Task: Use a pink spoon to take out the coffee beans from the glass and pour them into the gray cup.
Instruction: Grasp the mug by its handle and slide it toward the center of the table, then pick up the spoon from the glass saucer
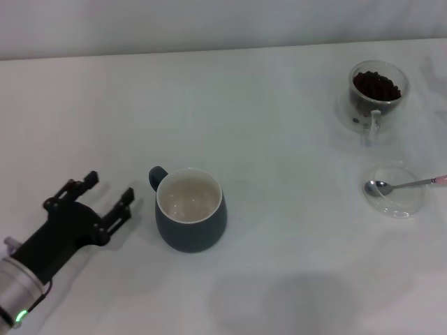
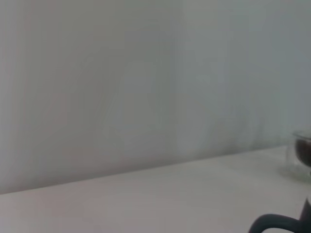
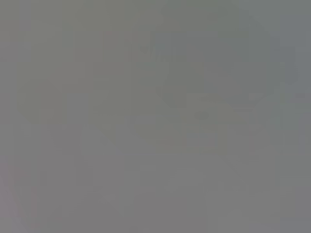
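Pink-handled, the pink spoon (image 1: 405, 185) lies untouched far right; left gripper (image 1: 110, 193) jaws open by the gray cup (image 1: 190, 209).

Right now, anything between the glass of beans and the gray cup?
Nothing visible. Bare table lies between the glass and the gray cup. The pink spoon rests in a clear dish, off that line. Left tool sits beside the cup.

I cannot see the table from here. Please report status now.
Left gripper open, empty, beside dark blue-gray mug; right gripper unseen. Pink-handled metal spoon untouched on flat clear dish. Dark coffee beans in clear glass cup. Nothing blocking.
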### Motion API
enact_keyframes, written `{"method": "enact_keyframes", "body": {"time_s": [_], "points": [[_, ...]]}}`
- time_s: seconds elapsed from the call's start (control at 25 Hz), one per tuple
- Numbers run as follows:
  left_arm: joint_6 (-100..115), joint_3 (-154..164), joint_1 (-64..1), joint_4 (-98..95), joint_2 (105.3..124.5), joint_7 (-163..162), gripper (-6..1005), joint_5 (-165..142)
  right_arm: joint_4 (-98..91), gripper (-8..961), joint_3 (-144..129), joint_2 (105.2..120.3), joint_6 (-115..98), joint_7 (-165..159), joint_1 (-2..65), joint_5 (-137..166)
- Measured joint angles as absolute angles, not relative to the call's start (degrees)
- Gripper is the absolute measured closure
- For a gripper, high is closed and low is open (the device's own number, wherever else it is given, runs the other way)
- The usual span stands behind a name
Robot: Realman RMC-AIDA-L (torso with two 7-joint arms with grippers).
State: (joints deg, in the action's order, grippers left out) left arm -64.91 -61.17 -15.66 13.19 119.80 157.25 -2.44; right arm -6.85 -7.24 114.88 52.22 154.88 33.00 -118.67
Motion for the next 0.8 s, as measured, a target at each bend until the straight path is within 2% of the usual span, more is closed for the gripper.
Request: {"method": "enact_keyframes", "body": {"time_s": [0.44,0.8], "points": [[-75.76,-61.32,-10.43,13.3,119.89,156.54,271,11.63,-7.88,93,-6.81,114.71,52.23,152.1,31.06,-118.98],[-78.92,-61.3,-10.26,12.95,119.66,156.31,271,20.85,-10.01,93,-6.83,114.54,51.94,143.56,28.29,-118.98]]}}
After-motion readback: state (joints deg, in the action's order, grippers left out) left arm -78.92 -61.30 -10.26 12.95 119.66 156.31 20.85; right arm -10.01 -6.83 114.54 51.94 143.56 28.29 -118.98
